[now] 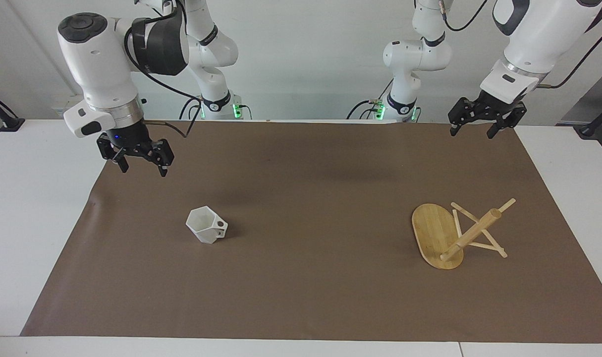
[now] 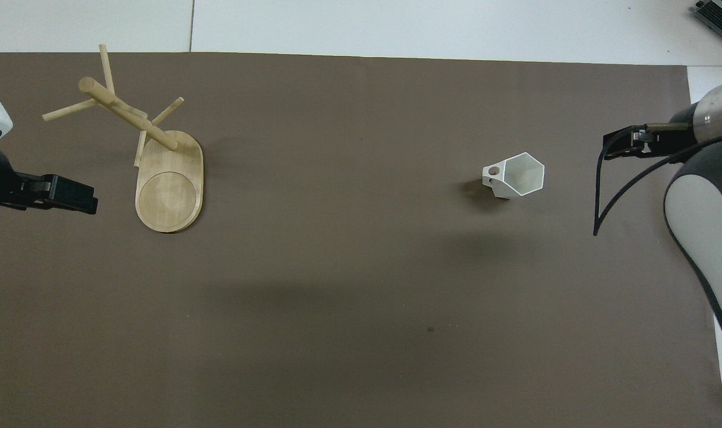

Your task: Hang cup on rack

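Note:
The white faceted cup (image 1: pixel 206 225) (image 2: pixel 518 175) stands upright on the brown mat toward the right arm's end of the table, its small handle turned toward the rack. The bamboo rack (image 1: pixel 437 233) (image 2: pixel 169 190) stands on its oval base toward the left arm's end, with the post and thin pegs at the end of the base farther from the robots. My right gripper (image 1: pixel 143 170) (image 2: pixel 610 148) hangs open and holds nothing over the mat's right end, apart from the cup. My left gripper (image 1: pixel 472 133) (image 2: pixel 87 202) hangs open and holds nothing over the mat's left end, apart from the rack.
The brown mat (image 1: pixel 301 297) covers most of the white table (image 1: pixel 33 223). A black cable (image 2: pixel 598 202) loops off the right wrist. A dark device (image 2: pixel 720 15) shows at the table's corner farthest from the robots.

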You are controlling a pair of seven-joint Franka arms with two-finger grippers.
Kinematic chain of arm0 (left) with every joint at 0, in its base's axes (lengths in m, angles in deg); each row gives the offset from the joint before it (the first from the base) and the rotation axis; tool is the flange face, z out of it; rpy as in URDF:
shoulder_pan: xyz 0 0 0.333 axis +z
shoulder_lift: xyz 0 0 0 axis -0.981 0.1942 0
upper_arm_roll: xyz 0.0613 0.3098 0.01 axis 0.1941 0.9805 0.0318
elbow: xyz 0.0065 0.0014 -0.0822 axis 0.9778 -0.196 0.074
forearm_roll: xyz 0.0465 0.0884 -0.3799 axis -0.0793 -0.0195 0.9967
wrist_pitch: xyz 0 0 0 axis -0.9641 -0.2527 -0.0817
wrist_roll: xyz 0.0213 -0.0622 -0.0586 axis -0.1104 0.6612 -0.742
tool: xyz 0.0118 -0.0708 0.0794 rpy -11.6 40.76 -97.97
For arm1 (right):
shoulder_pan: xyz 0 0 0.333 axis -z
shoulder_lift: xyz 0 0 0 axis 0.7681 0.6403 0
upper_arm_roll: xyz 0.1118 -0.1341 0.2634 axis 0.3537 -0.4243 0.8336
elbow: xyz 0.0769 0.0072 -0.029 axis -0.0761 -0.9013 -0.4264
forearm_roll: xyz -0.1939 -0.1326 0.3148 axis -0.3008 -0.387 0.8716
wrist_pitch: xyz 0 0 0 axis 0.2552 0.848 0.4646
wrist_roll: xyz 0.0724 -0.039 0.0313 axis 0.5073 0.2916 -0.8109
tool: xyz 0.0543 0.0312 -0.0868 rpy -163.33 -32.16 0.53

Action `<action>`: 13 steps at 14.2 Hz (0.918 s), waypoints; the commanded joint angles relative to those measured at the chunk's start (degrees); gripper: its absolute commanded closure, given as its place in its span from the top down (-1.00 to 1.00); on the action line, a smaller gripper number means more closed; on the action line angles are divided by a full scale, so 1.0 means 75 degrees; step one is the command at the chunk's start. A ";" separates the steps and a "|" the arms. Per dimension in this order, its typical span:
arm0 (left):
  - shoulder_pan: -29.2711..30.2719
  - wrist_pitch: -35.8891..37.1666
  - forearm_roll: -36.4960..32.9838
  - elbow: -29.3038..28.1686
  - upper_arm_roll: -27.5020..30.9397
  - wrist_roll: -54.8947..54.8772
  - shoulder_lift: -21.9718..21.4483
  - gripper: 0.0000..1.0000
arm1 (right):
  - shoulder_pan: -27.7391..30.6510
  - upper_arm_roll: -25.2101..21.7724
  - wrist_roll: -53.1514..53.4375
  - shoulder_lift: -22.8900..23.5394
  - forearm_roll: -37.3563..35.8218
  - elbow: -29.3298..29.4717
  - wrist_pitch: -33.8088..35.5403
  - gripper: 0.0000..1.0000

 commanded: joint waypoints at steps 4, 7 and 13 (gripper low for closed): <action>0.0079 0.0084 -0.0104 -0.0054 -0.0054 -0.0037 -0.0110 1.00 | 0.0032 0.0028 -0.0267 -0.0072 0.0018 0.0052 0.0203 1.00; 0.0079 0.0072 -0.0104 -0.0054 -0.0054 -0.0037 -0.0110 1.00 | 0.0032 0.0028 -0.0278 -0.0072 0.0042 0.0052 0.0202 1.00; 0.0079 0.0072 -0.0104 -0.0066 -0.0054 -0.0037 -0.0110 1.00 | 0.0032 0.0028 -0.0290 -0.0083 0.0251 0.0064 0.0495 1.00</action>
